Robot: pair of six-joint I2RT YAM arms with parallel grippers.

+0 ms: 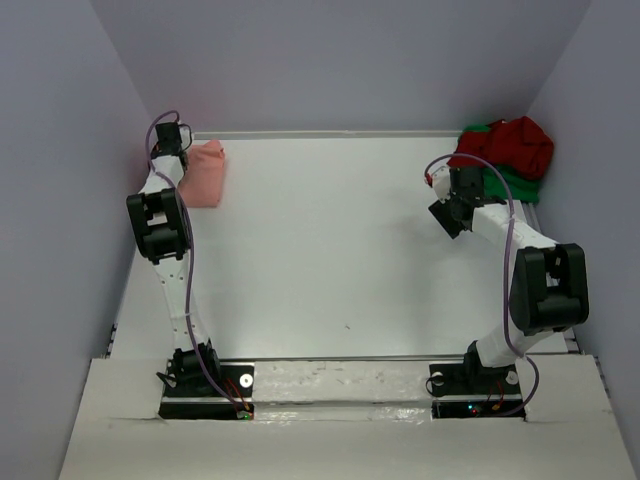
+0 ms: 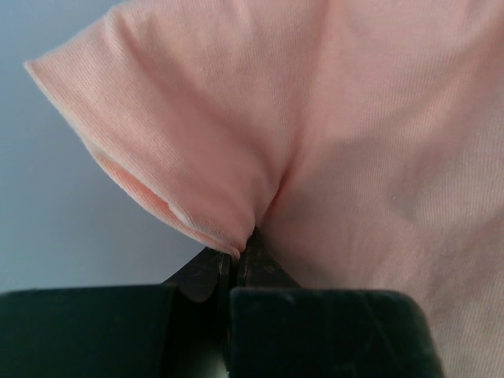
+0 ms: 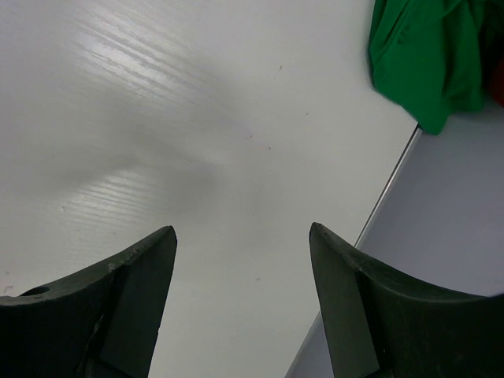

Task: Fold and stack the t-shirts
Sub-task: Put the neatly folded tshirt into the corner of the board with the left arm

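Observation:
A salmon-pink t-shirt (image 1: 206,173) lies folded at the far left of the white table (image 1: 330,250). My left gripper (image 1: 183,160) is shut on a fold of it; in the left wrist view the cloth (image 2: 354,118) fills the frame and is pinched between the closed tips (image 2: 240,252). At the far right corner a dark red t-shirt (image 1: 512,145) lies crumpled on top of a bright green one (image 1: 517,184). My right gripper (image 1: 447,192) hovers just left of that pile, open and holding nothing (image 3: 242,236). The green shirt (image 3: 425,55) sits ahead and to its right.
Grey walls close in the table on the left, back and right. The table's right edge (image 3: 390,185) runs close beside the right gripper. Both arm bases (image 1: 205,385) stand at the near edge.

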